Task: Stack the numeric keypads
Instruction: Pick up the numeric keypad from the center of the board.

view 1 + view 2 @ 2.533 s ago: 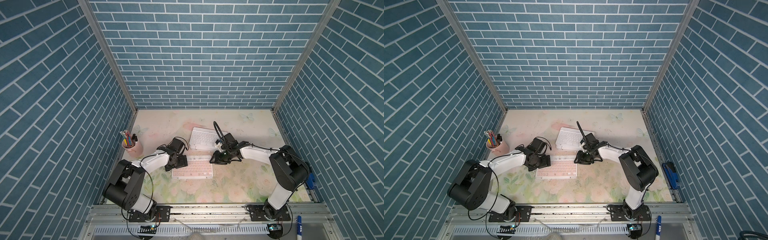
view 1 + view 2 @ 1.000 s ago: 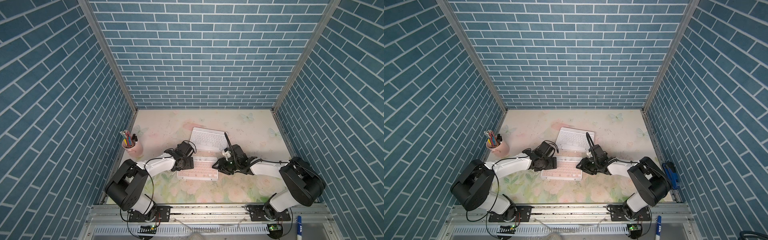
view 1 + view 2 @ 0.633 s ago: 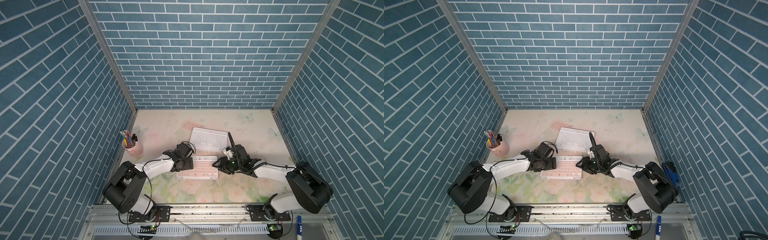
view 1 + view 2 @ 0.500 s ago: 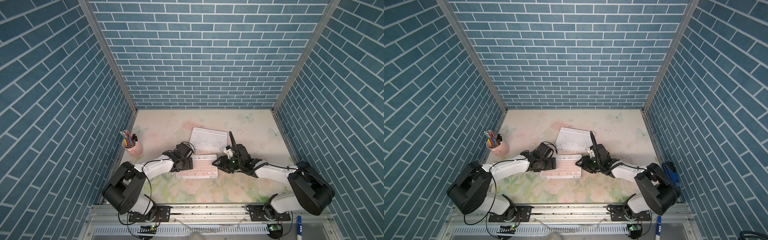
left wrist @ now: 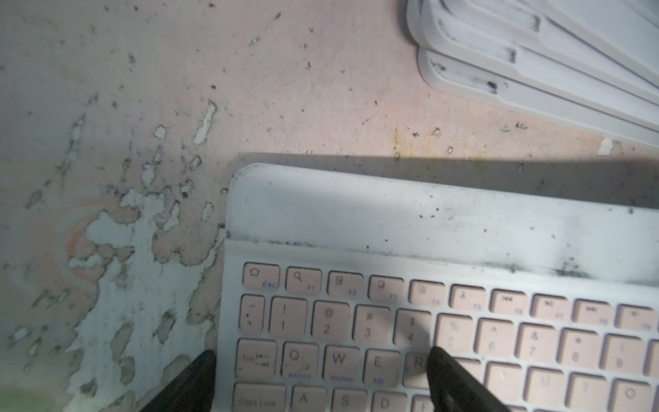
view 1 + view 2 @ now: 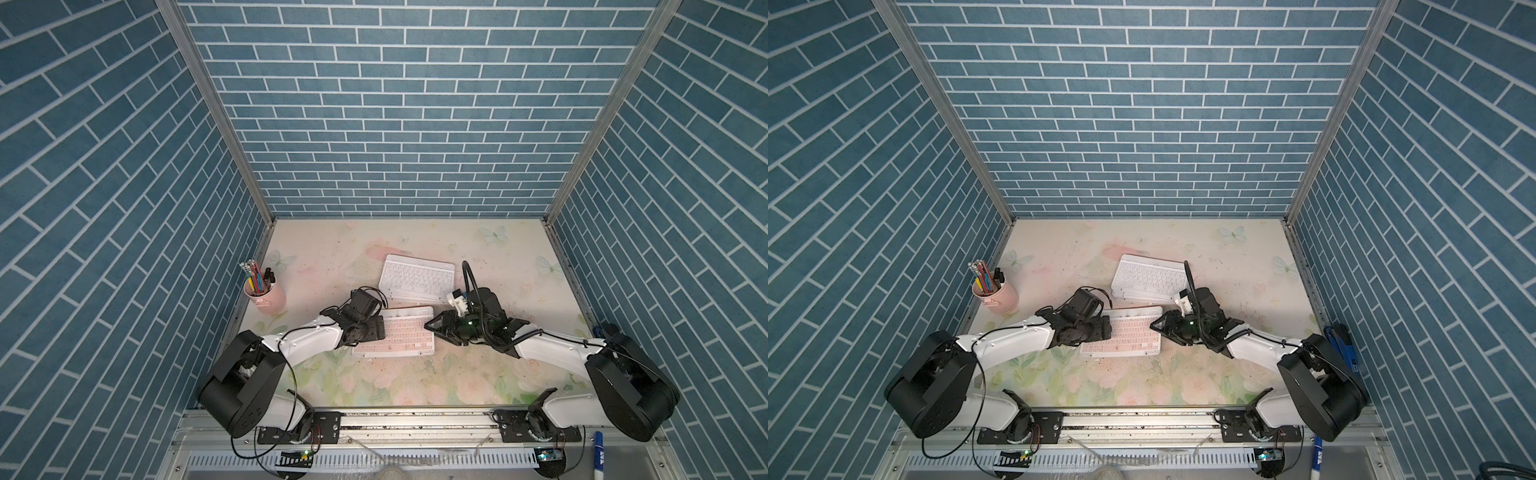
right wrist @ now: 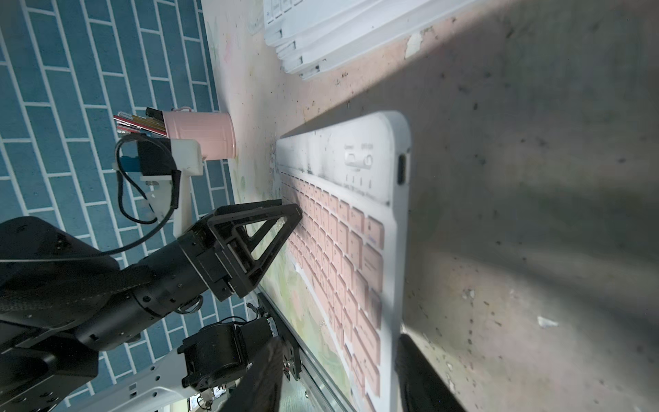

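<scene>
Pink-keyed numeric keypad point(image 6: 392, 337) is lying on the table point(image 6: 415, 382) directly between the two tools, its long axis running from one tool to the other. Left tool point(image 6: 375, 328) is standing open over the left short end, one finger point(image 5: 449, 378) lying over the keys and the other off the end. Right tool point(image 6: 432, 329) is straddling the right short end, jaws apart, clamping nothing. Stack of keypads point(image 6: 417, 277) is sitting just beyond both tools, nearer the right one, so the transfer is probably calling for a short carry away from the arm bases.

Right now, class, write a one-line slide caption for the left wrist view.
Left tool open over the pink keypad's end; stacked keypads beyond on a worn tabletop.
</scene>
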